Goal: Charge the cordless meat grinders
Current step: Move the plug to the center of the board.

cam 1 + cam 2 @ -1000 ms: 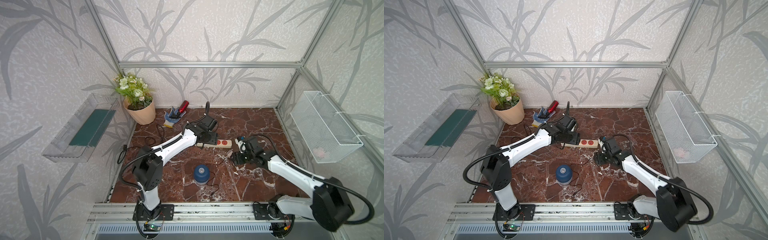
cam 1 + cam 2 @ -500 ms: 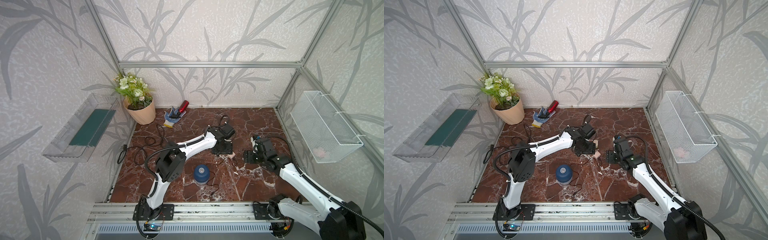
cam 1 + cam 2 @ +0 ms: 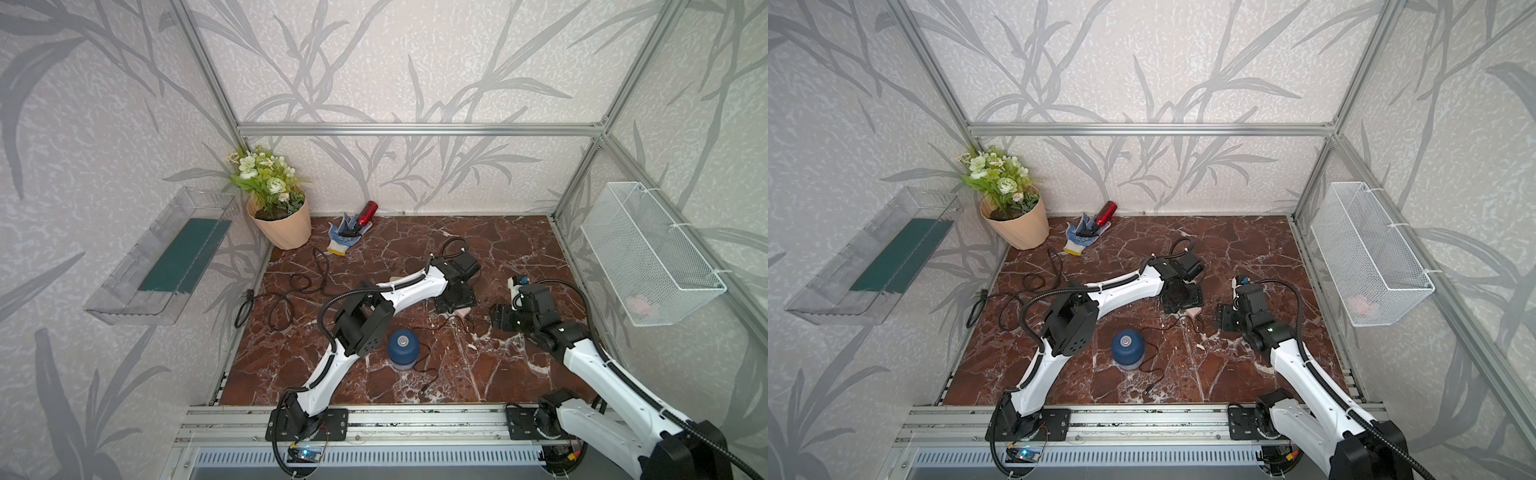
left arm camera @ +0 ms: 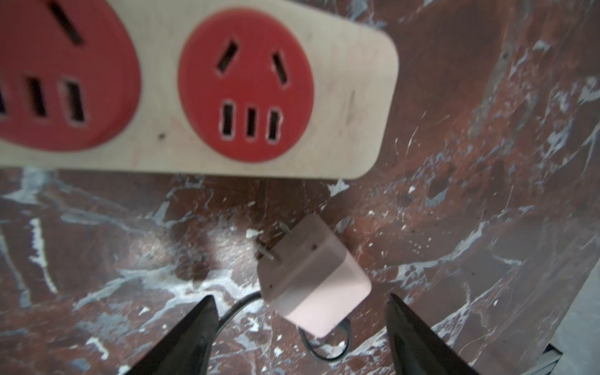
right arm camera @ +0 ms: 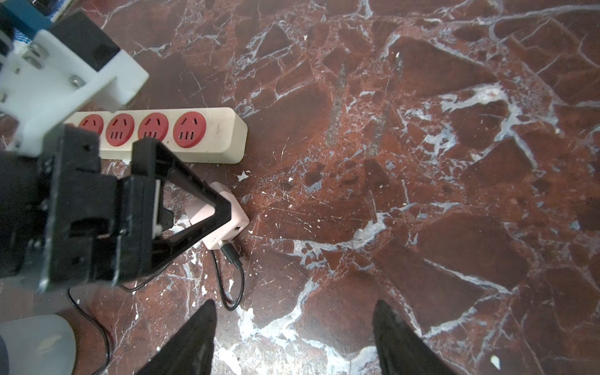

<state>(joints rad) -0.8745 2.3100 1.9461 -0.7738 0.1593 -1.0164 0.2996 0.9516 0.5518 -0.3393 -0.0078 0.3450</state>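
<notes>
The cordless meat grinder (image 3: 402, 348) (image 3: 1128, 348), a squat dome with a dark blue top and a silver button, stands on the marble floor near the front. A thin black cable (image 5: 233, 285) runs from it to a pink plug adapter (image 4: 311, 279) (image 5: 238, 220) lying on its side, prongs bare, beside the beige power strip (image 4: 350, 97) (image 5: 220, 130) with red sockets. My left gripper (image 3: 455, 299) (image 4: 300, 298) hangs open just over the adapter, a gap on each side. My right gripper (image 3: 500, 318) (image 5: 294, 303) is open and empty above bare floor to the right.
A flower pot (image 3: 282, 224) stands at the back left, with a glove and a red bottle (image 3: 368, 211) beside it. The strip's black cord (image 3: 291, 291) coils on the left floor. A wire basket (image 3: 648, 257) hangs on the right wall, a clear shelf (image 3: 166, 257) on the left.
My left arm swung right along the strip and came down over the pink adapter, its jaws opening wider. My right gripper drew back to the right.
</notes>
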